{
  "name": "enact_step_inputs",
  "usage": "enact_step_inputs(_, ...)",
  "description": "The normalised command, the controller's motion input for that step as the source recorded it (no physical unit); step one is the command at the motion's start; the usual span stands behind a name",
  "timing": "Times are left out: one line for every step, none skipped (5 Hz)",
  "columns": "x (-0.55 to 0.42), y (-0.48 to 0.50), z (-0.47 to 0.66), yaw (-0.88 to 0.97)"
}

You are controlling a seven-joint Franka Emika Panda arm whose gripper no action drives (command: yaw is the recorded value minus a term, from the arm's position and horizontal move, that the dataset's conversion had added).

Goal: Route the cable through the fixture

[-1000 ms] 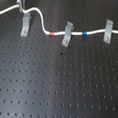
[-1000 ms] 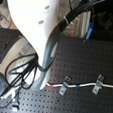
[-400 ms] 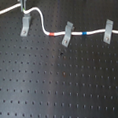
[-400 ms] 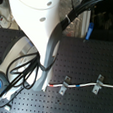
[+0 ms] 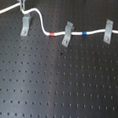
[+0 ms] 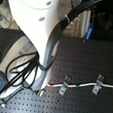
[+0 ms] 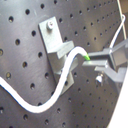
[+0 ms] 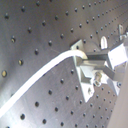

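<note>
cable (image 7: 60, 82) pinched in closed end effector (image 7: 95, 59) beside fixture (image 7: 55, 42), open board below

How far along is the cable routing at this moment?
Done: in the first exterior view the cable already runs through the middle clip and the clip on the first exterior view's right.
In hand: the gripper is shut on the cable right beside the remaining clip.
Left: seating it there; whether it already sits under that hook cannot be told.
</note>
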Motion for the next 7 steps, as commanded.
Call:
enact_step_inputs(-0.175,-0.151,0.17,0.51)
enact_step_inputs(-0.121,-0.167,0.17,0.56)
enact_step_inputs(-0.061,-0.028,0.01,0.26)
enact_step_inputs(0.158,0.01,-0.04,0.05)
enact_step_inputs(0.107,0.005,0.0,0.09)
enact_step_inputs(0.003,-0.088,0.05,0.27)
enact_step_inputs(0.004,-0.152,0.02,0.51)
